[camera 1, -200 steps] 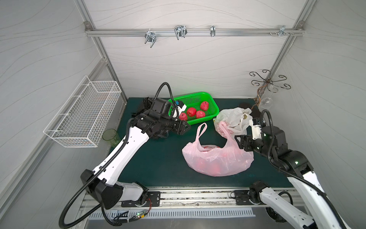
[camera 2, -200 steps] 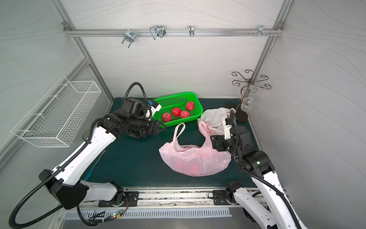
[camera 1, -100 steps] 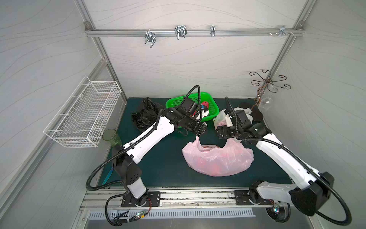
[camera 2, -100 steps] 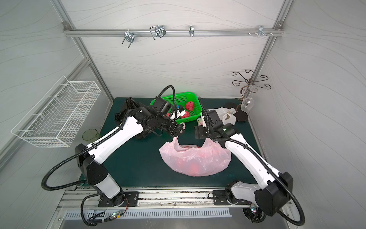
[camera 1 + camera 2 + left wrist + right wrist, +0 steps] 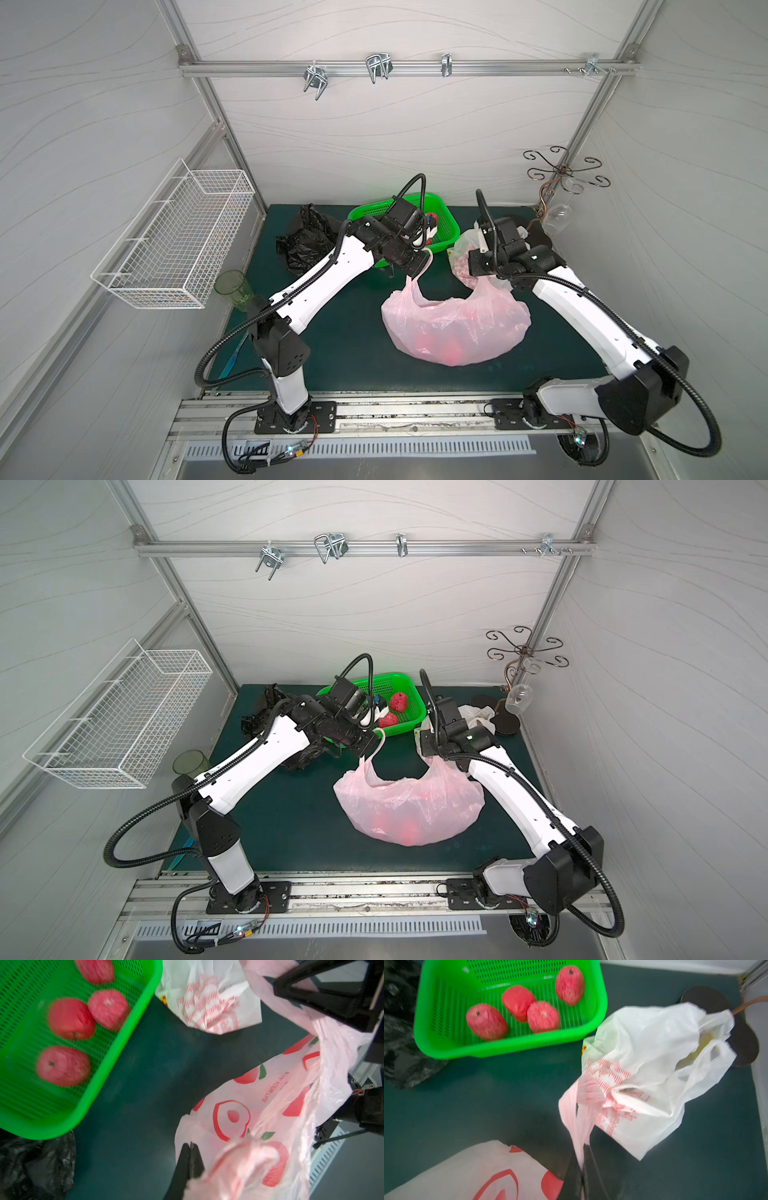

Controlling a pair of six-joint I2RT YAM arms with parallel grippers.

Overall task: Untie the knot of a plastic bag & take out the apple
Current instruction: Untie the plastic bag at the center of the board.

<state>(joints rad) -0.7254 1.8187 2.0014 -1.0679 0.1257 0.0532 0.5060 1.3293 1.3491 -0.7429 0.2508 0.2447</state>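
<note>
Left gripper (image 5: 190,1147): clamped shut on one bag (image 5: 457,328) handle.
Right gripper (image 5: 584,1149): pinched shut on the other handle (drawn taut).

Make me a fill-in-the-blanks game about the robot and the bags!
The green basket holds ____ red apples.
The left fingers and right fingers both pinch handles of the ____ bag.
The crumpled sack beside the basket is ____.
Missing words: four; pink; black.
</note>
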